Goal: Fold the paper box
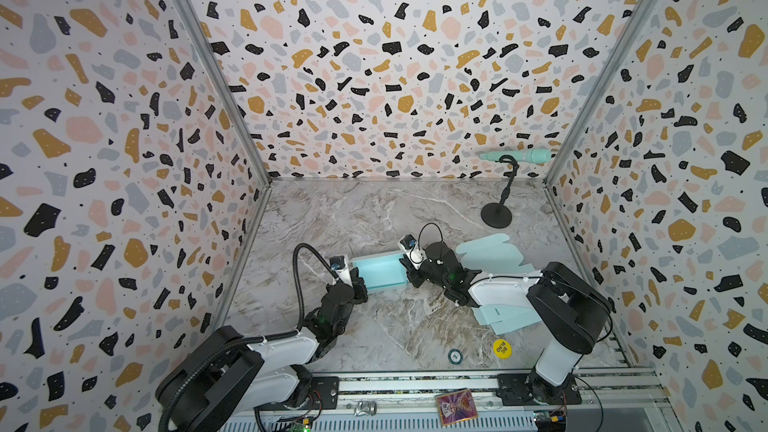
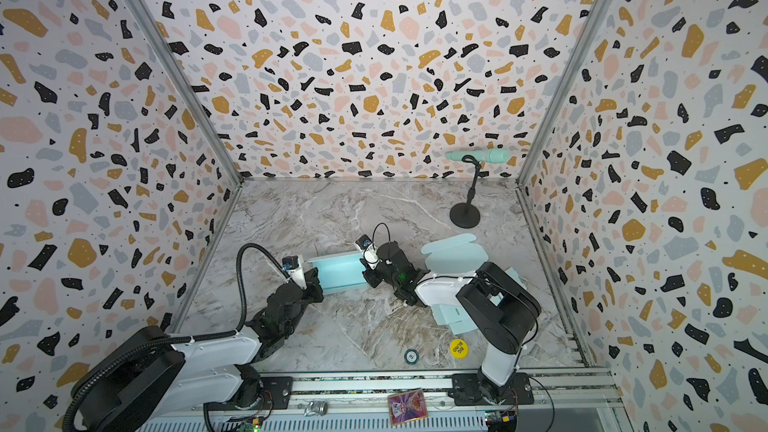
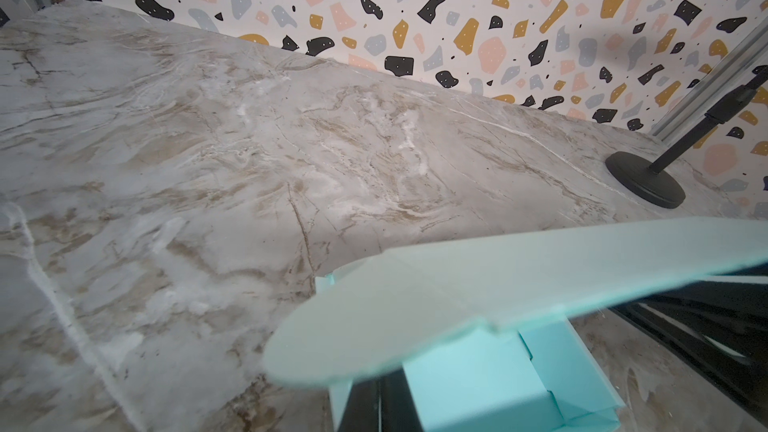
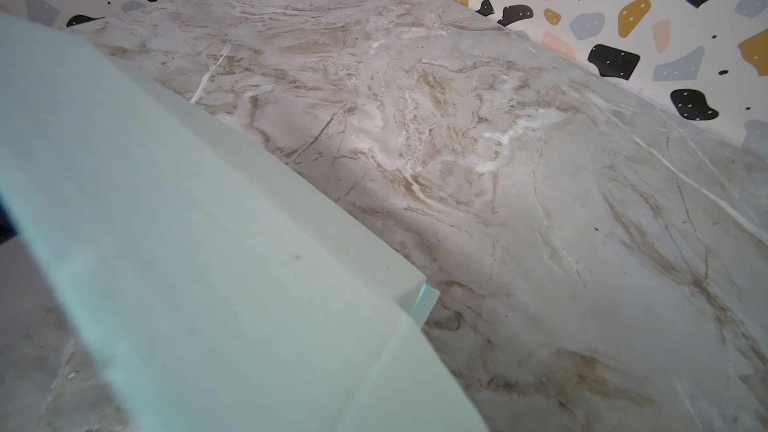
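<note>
The mint paper box [image 1: 380, 273], partly folded with one flap raised, lay in the middle of the table [image 1: 374, 209] between both hands. The left hand [image 1: 360, 283], jaws together, touched its left end. The right hand [image 1: 409, 273] met its right end; whether those jaws gripped could not be told.

Blk/wht arms [image 1: 286, 344], blk cables [image 1: 296, 280].

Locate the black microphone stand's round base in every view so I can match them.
In a top view: microphone stand base at the back right of the table.
In a top view: base again back right.
Left wrist: base on the table beyond the paper box.
Right wrist: not in it.
Shared landmark: the teal paper box, in all four.
</note>
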Tool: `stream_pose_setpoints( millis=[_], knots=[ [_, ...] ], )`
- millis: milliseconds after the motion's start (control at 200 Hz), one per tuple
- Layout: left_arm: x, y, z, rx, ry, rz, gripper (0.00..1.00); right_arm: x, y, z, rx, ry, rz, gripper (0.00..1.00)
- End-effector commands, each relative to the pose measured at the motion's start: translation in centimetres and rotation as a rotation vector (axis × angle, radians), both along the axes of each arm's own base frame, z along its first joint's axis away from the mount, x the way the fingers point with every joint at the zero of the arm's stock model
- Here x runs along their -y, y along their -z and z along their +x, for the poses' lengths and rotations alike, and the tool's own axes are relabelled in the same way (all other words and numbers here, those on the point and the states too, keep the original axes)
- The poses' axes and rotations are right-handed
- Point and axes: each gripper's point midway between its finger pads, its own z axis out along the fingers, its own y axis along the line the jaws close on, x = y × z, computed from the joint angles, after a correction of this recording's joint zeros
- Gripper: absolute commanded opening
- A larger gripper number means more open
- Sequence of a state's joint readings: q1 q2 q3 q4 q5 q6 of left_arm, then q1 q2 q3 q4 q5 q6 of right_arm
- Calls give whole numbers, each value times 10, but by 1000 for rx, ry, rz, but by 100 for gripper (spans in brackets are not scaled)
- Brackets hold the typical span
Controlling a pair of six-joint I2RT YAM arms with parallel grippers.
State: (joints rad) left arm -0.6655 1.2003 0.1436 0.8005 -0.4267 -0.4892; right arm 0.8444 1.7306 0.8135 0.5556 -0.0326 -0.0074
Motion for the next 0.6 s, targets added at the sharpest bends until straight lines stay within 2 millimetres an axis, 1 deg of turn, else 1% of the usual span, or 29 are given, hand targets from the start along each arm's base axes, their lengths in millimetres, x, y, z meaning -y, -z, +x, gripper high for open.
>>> stream_pose_setpoints(
  millis=[0,85,180,390,596],
  knots=[
    [27,-2,-9,-2,126,-57,0,-22,11,-37,-90,-136,17,15],
    [28,-5,-10,-2,127,-73,0,-23,4,-38,-112,-127,46,15],
    [29,-12,-9,-1,127,-96,0,-26,-1,-39,-133,-119,67,15],
    [38,-21,-6,-54,129,-118,0,-19,15,-30,-135,-46,-3,16],
    [43,-27,-6,-57,134,-149,0,-18,24,-33,-118,-43,-42,17]
  ],
)
